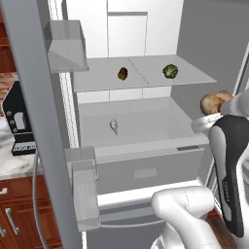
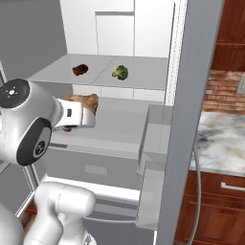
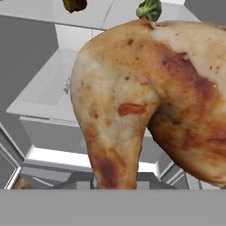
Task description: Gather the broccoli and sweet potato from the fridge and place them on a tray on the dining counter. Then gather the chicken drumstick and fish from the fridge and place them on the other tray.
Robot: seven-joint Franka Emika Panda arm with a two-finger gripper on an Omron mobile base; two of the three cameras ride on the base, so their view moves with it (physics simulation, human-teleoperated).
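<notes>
Hand view is mostly covered by the chicken drumstick (image 3: 150, 101), so the finger tips at the bottom of the frame are hidden behind the brown meat and the gap between the jaws cannot be seen. The drumstick is held right up against the hand, so the jaws are taken to be closed on it. Its right side is cut off by the edge of the frame. At the top of this view, the sweet potato (image 3: 74, 5) and the broccoli (image 3: 149, 9) are cut off by the upper edge. In the left base view, the drumstick (image 1: 214, 102) is seen at the right of the frame, partly hidden by the white arm. In the right base view, it (image 2: 85, 102) peeks out behind the white hand at the left of the frame, in front of the open fridge (image 2: 119, 28). The gripper itself is partly seen in both base views. The arm is bent up from the bottom of the frames, with the hand held level at the height of the lower shelf. On the upper shelf (image 1: 146, 78), the sweet potato (image 1: 122, 73) lies left of the broccoli (image 1: 170, 71), well apart. On the lower shelf (image 1: 141, 126), a small pale thing, likely the fish (image 1: 114, 126), is seen, but it is too small to tell well.
</notes>
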